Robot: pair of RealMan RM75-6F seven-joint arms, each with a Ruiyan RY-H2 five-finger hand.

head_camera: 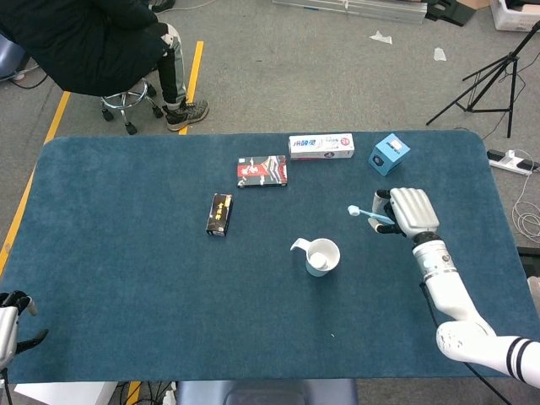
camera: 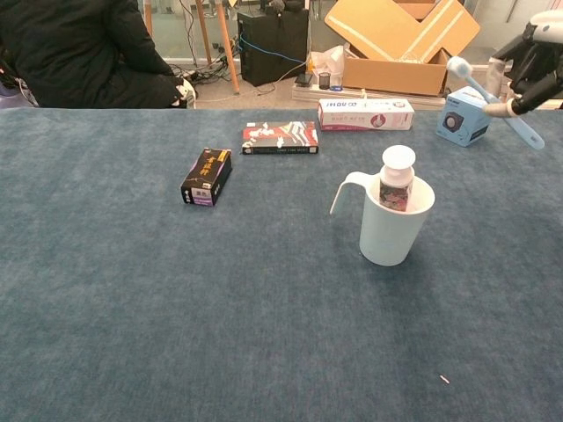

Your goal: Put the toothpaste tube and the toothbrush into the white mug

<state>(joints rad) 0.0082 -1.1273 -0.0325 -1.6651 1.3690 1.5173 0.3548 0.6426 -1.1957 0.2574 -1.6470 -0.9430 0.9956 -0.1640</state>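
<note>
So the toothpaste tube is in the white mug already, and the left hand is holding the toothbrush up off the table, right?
Not quite: the right hand holds the toothbrush, not the left. The chest view shows it raised off the table, and the head view shows the left hand idle at the near left corner. The toothpaste tube is indeed standing in the white mug.

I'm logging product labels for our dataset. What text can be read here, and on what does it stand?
White carton: blue print, too blurred to read.
Red-and-black box: print, unreadable.
Black box: yellow marks, unreadable.
Blue box: round mark, unreadable.
Tube in the mug: label unreadable.
Nothing reads clearly.
</note>
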